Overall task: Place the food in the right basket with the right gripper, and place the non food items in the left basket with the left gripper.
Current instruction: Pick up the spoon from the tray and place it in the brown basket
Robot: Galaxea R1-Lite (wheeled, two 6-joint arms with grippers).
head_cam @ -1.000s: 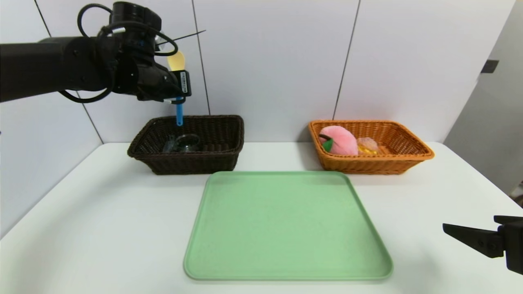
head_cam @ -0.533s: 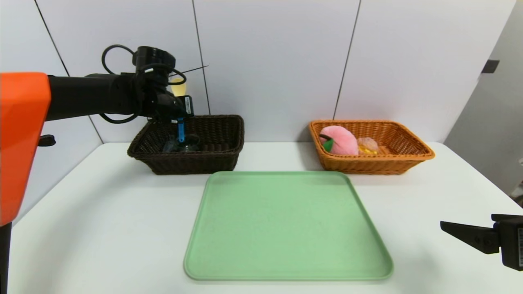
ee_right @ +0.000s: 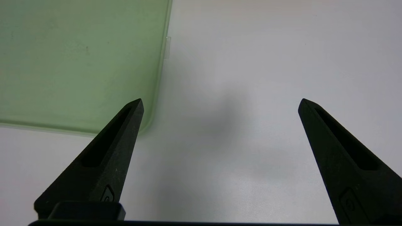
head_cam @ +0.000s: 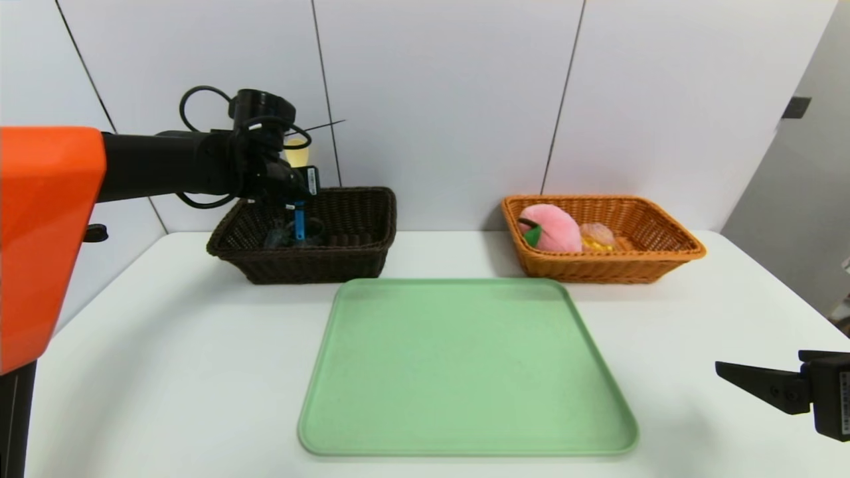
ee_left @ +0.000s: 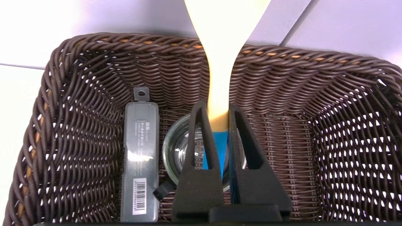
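Upper left of the head view: left gripper (head_cam: 300, 194) over the dark brown wicker basket (head_cam: 315, 267), pinching a spatula with a blue handle and cream-yellow head (head_cam: 300, 226). Blue end hangs down inside the basket outline, pale head sticks up above the gripper. Upper right of the frame: orange-brown wicker basket (head_cam: 601, 271) with a pink plush peach with a green leaf (head_cam: 554, 229) in it. Right gripper (head_cam: 759, 359) is idle, lower right, jaws spread, nothing between them. Green rectangular tray (head_cam: 465, 365), lower centre, has nothing on it.

Left wrist view: jaws pressed on the spatula near where cream meets blue. Behind the handle sit a round clear glass container (ee_left: 168, 150) and a slim grey translucent plastic case (ee_left: 141, 125), both in the basket. My call for the release: lower a bit more, spread slowly, let it tip toward the bare weave, not onto the glass. Head is long and could hook the rim; check it falls inside before backing off. Retract straight up so the jaws don't drag the handle.

Right wrist view: wide-open jaws over white table (ee_right: 220, 175), tray corner nearby.

Vs the last head frame: left gripper sits lower and slightly further right, blue end deeper in the basket. Peach unmoved.
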